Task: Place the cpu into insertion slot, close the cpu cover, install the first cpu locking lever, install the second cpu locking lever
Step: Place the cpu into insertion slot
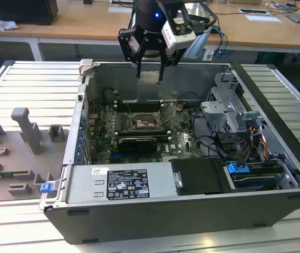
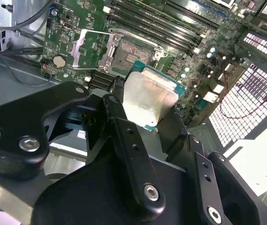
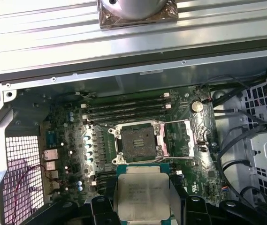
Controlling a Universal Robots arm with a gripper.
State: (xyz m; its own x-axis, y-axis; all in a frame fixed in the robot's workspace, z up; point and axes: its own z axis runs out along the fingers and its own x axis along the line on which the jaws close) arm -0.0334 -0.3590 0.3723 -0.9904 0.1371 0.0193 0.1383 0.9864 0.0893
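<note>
So the gripper (image 1: 150,74) was clamped on the cpu (image 2: 145,101), pinching it by two opposite edges and holding it flat above the open computer case (image 1: 139,221). The insertion slot (image 3: 135,140) sat well below the gripper on the green board, bare, with the cpu cover (image 2: 80,49) flipped open right beside it.

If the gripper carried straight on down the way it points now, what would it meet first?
Probably the green board, at or just beside the open socket. The gripper holds the chip above the case, pointing down; nothing lies between, but depth is too unclear to judge alignment.
</note>
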